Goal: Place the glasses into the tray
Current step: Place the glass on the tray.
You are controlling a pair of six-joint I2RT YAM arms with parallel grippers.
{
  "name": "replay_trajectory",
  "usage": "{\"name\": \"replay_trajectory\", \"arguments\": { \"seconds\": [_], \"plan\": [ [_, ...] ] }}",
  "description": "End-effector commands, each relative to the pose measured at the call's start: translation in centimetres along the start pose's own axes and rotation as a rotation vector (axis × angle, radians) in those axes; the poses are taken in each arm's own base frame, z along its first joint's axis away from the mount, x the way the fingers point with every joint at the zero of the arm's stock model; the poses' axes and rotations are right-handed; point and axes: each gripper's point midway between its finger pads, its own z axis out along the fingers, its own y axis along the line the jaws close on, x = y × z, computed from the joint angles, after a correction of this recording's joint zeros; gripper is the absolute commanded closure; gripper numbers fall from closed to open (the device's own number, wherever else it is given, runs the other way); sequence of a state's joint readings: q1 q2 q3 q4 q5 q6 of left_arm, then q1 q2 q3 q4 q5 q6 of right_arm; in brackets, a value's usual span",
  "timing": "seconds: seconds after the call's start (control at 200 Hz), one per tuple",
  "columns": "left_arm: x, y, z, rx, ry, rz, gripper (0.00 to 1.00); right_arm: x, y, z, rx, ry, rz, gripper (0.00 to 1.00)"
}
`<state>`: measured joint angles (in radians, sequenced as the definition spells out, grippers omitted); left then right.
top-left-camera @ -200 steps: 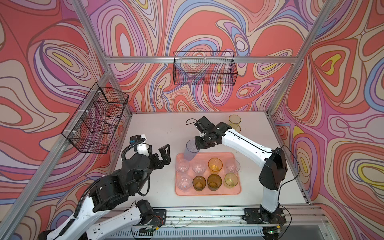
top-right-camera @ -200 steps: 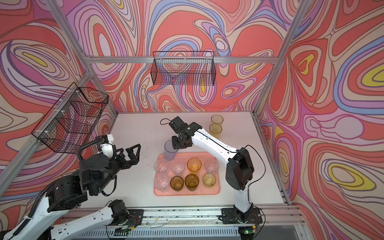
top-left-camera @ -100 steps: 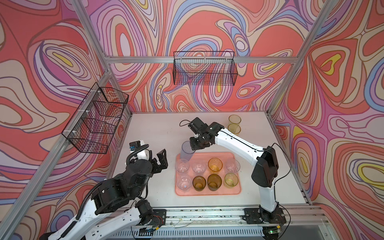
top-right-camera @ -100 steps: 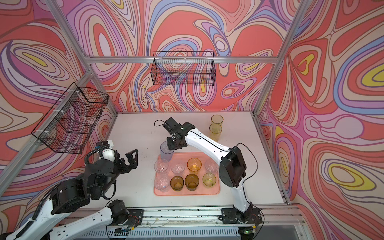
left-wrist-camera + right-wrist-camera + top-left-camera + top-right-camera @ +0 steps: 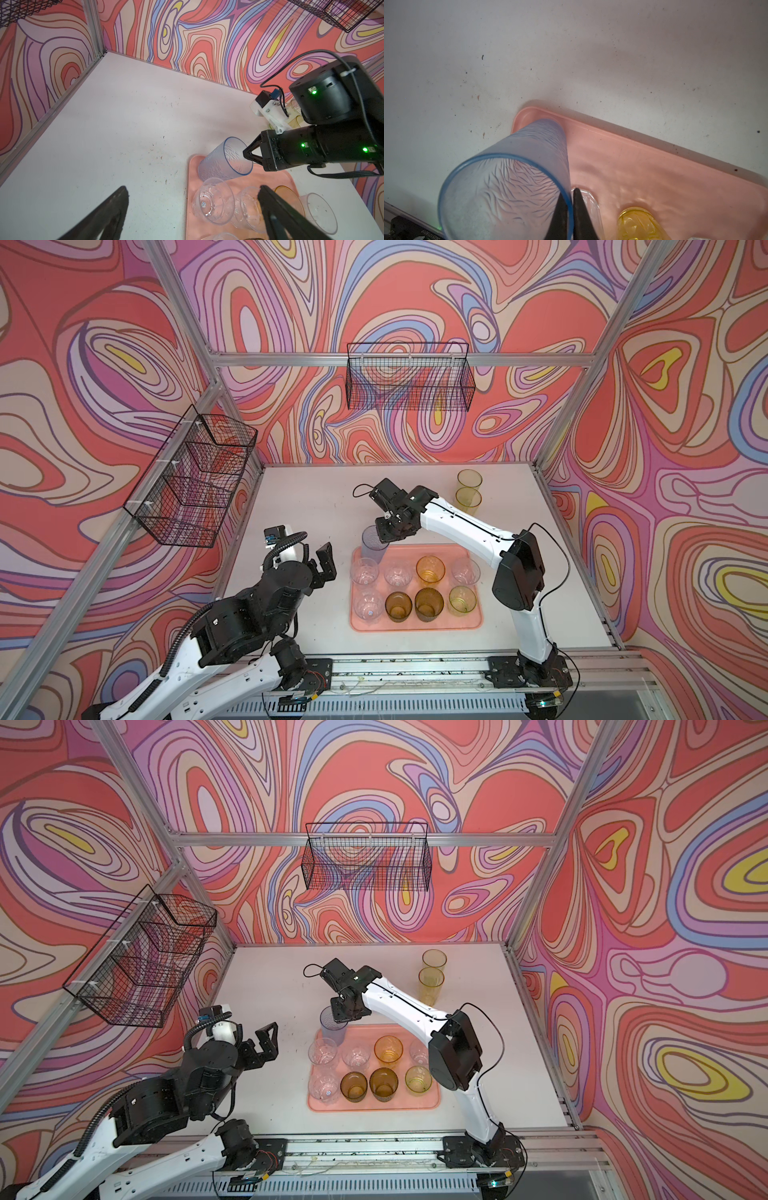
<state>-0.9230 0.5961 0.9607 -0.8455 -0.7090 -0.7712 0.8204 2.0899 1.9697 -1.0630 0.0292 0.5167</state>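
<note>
A tall blue-grey glass [image 5: 374, 545] [image 5: 332, 1025] [image 5: 508, 176] hangs tilted over the far left corner of the salmon-pink tray [image 5: 415, 628] [image 5: 374, 1107] [image 5: 633, 143]. My right gripper [image 5: 381, 533] [image 5: 570, 199] is shut on its rim, one finger inside and one outside. Whether its base touches the tray I cannot tell. Several glasses stand in the tray: clear [image 5: 365, 571], amber [image 5: 430, 569], brown [image 5: 398, 605] and yellow-green [image 5: 462, 599]. Two yellow glasses [image 5: 468, 499] stand on the table at the back right. My left gripper [image 5: 318, 568] [image 5: 193, 189] is open and holds nothing, left of the tray.
Black wire baskets hang on the left wall [image 5: 191, 477] and on the back wall [image 5: 409, 377]. Aluminium frame posts [image 5: 232, 423] stand at the table's back corners. The arms' mounting rail [image 5: 415, 668] runs along the front edge. The right arm [image 5: 457, 522] reaches over the tray's far side.
The right gripper has carried the blue-grey glass a little leftward, still over the tray's far left corner. The left arm has drawn back a little toward the front.
</note>
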Motion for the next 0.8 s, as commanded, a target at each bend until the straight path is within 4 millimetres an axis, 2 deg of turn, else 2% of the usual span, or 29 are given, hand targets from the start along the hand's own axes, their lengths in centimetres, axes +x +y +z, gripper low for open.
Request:
{"name": "replay_trajectory", "arguments": {
  "seconds": [0.0,0.085,0.26,0.506,0.721,0.791],
  "plan": [
    [0.4,0.8,0.2,-0.039,0.001,0.024,0.00,0.1,0.7,0.7,-0.009,0.012,-0.004,1.00],
    [0.5,0.8,0.3,-0.043,0.003,0.029,0.00,0.1,0.8,0.6,-0.016,0.010,0.000,1.00],
    [0.5,0.9,0.3,-0.047,-0.001,0.035,0.00,-0.1,1.4,0.4,-0.046,0.009,0.018,0.68],
    [0.6,1.2,0.2,-0.054,0.001,0.039,0.00,-1.1,1.8,-0.5,-0.062,-0.023,0.030,0.43],
    [0.3,1.5,0.1,-0.060,-0.020,0.046,0.00,-2.6,2.0,-1.9,-0.064,-0.090,0.034,0.06],
    [0.2,1.5,0.0,-0.059,-0.022,0.054,0.00,-3.1,1.7,-2.2,-0.052,-0.116,0.037,0.02]
  ]
}}
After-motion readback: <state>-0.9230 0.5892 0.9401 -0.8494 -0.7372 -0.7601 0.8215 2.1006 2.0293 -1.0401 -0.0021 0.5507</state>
